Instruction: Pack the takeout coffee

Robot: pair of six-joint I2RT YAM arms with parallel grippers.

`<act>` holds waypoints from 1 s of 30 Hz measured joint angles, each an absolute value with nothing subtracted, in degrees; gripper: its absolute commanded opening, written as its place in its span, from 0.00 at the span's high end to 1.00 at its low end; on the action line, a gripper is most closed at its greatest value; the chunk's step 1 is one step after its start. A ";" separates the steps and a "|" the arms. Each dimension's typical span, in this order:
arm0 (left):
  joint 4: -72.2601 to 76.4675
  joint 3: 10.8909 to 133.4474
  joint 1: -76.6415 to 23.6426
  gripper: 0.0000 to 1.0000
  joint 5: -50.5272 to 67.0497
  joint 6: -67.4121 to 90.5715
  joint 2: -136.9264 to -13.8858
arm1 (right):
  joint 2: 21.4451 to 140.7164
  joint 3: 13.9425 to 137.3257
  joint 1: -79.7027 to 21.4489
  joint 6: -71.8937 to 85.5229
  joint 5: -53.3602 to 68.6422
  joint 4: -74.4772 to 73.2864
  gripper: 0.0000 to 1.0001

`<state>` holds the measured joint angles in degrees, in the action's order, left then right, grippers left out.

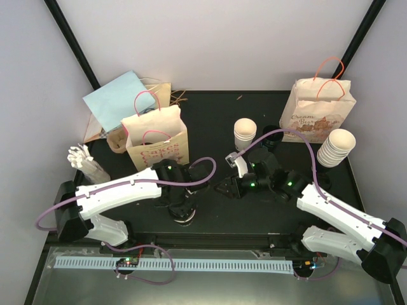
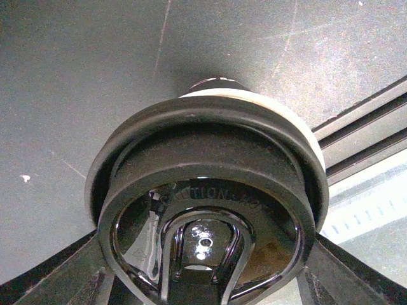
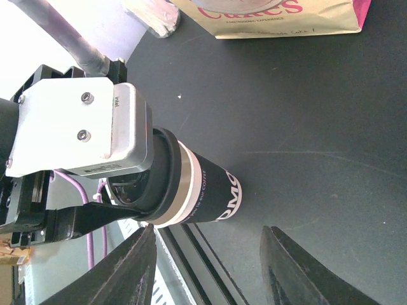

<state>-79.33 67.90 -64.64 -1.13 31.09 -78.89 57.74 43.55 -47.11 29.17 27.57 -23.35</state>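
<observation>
Left end effector [image 1: 183, 210] gripped a black paper coffee cup [image 3: 205, 194], lid [image 2: 210, 159] marked "CAUTION HOT", lower centre; right end effector [image 1: 224, 189] stood open.

White shells cover the left arm [image 1: 121, 189] and right arm [image 1: 340, 213], with black joints, black fingers [image 3: 137, 267] and purple cables [image 1: 206, 166].

You're looking at a light blue paper sheet [image 1: 117, 98] leaning at the far-left corner of the black table [image 1: 216, 114]. A bundle of white utensils [image 1: 81, 157] is sitting at the left edge, type unclear. A stack of cream paper cups [image 1: 245, 133] is standing mid-table, and a second cup stack [image 1: 336, 147] is leaning near the right edge.
</observation>
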 measured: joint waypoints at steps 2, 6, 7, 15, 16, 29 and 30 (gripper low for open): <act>-79.31 67.90 -64.66 0.39 -1.15 31.09 -78.89 | 57.74 43.55 -47.11 29.17 27.57 -23.35 0.53; -79.29 67.90 -64.71 0.39 -1.13 31.09 -79.20 | 57.74 43.57 -47.11 29.17 27.57 -23.35 0.53; -79.26 67.90 -64.75 0.39 -1.10 31.09 -79.48 | 57.74 43.55 -47.11 29.17 27.57 -23.35 0.53; -79.13 67.85 -65.21 0.38 -0.80 31.07 -80.16 | 57.69 43.55 -47.11 29.19 27.57 -23.35 0.53; -79.05 67.77 -65.30 0.37 -0.69 31.07 -80.27 | 57.69 43.55 -47.11 29.19 27.57 -23.35 0.53; -78.24 66.92 -65.36 0.32 0.49 31.05 -80.40 | 57.69 43.35 -47.11 29.19 27.57 -23.29 0.53; -78.19 66.92 -65.36 0.32 0.49 31.05 -80.40 | 57.69 43.35 -47.11 29.19 27.57 -23.29 0.53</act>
